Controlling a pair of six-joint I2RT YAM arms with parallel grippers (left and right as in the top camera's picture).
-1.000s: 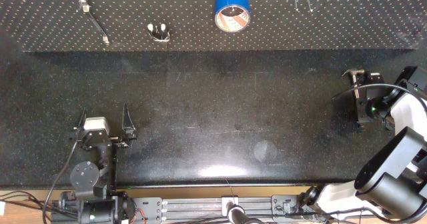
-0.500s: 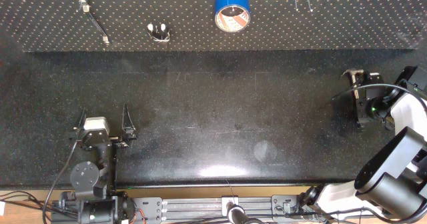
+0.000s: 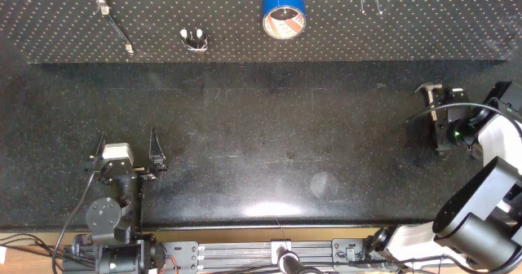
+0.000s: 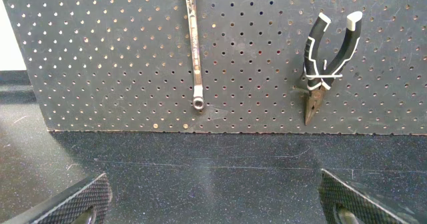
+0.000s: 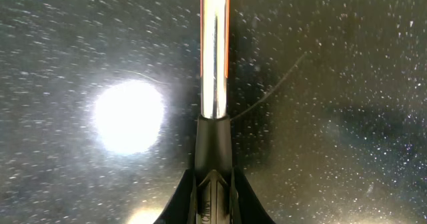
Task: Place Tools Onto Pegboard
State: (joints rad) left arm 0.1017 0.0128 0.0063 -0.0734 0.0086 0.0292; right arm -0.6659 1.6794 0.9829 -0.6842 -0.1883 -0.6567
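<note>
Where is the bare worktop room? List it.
Bare worktop runs between the left gripper and the right gripper, below the pegboard. Crowded only at the right edge, where the hammer is held.

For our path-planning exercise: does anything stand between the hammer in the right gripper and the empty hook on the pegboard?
Nothing visible does. The right gripper holds the hammer near the right end of the table; the empty hook is on the pegboard beyond it. The tape roll hangs farther left, off that path.
</note>
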